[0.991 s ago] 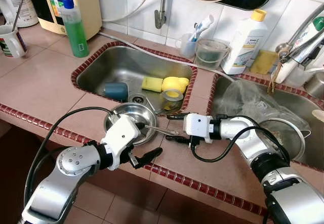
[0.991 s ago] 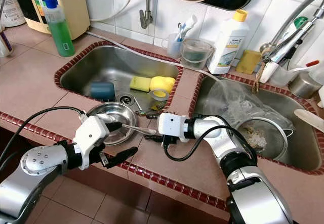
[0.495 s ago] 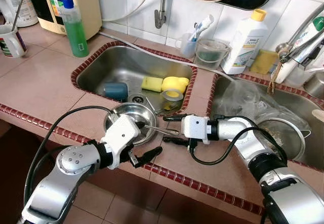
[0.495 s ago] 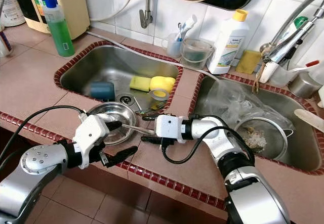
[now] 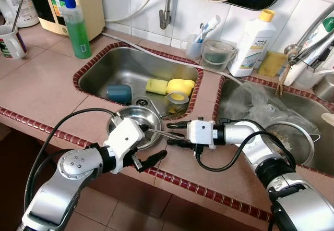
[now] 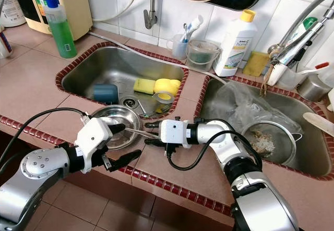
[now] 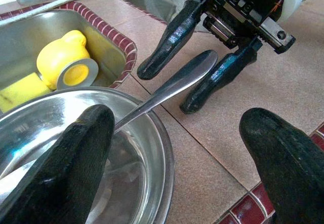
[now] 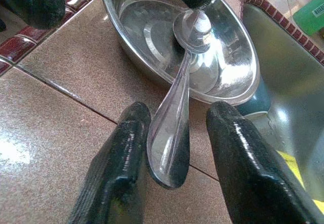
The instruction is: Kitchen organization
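Landmark: steel bowl (image 5: 133, 125), sitting on the tiled counter (image 5: 42, 90) at the front edge of the left sink (image 5: 112, 72).

Spoon (image 8: 178, 107) lies with its bowl end inside the steel bowl and its handle propped over the rim, sticking out on the side away from your left arm. That overhang is why the handle is reachable without dipping into the bowl.

Right gripper (image 6: 147, 133): beside the steel bowl, fingers (image 8: 119, 173) parted to a narrow gap that straddles the handle tip. No squeeze visible yet; handle sits between the pads, nearer one of them. Judgement: you are lined up for a pinch on the handle end.

Left gripper (image 5: 152, 147): spread wide, one finger above the steel bowl over the spoon's bowl end, the other out past the rim towards the counter edge. It hovers open, not holding or steadying the bowl.

Beyond the bowl, in the sink: yellow sponge (image 5: 156, 86), tape roll (image 5: 177, 97), blue cup (image 5: 119, 93).
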Available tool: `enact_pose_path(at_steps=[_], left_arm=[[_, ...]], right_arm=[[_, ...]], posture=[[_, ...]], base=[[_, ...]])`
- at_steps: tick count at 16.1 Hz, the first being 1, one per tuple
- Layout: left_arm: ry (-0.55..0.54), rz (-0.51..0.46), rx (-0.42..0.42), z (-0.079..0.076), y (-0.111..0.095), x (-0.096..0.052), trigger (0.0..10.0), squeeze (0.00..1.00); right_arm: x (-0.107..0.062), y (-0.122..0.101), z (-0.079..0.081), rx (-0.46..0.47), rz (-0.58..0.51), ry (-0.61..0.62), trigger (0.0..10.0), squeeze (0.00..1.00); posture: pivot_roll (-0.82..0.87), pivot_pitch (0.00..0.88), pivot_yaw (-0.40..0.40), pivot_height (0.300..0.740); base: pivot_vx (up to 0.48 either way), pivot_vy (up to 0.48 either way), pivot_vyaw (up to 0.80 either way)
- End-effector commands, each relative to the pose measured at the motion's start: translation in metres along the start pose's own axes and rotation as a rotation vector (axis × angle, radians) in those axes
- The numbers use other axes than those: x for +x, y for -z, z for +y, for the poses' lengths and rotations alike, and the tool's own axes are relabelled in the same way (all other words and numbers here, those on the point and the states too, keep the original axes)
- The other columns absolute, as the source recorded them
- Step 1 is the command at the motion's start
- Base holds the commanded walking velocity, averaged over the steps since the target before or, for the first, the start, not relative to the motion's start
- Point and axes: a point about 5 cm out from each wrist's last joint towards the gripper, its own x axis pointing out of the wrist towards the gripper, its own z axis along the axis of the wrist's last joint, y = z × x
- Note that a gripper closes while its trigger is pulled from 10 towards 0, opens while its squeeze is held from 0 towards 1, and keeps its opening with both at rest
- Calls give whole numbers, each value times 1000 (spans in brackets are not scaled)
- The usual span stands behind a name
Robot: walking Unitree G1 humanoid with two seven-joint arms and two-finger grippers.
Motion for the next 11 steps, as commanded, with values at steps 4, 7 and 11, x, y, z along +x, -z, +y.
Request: enact_pose_path(at_steps=[4,7,11], left_arm=[[-10,-6,6,1,-3,-2,10000,0],[-10,-7,6,1,-3,-2,10000,0],[-11,-6,7,2,-4,-2,10000,0]], right_arm=[[-2,-1,-4,-5,-1,1,0,0],[-2,-1,-4,-1,-2,-3,0,0],[-3,-1,-5,-4,0,0,0,0]], posture=[[-35,86,-108,740],[-35,87,-109,740],[-35,88,-107,740]], base=[[0,0,0],[0,0,0],[0,0,0]])
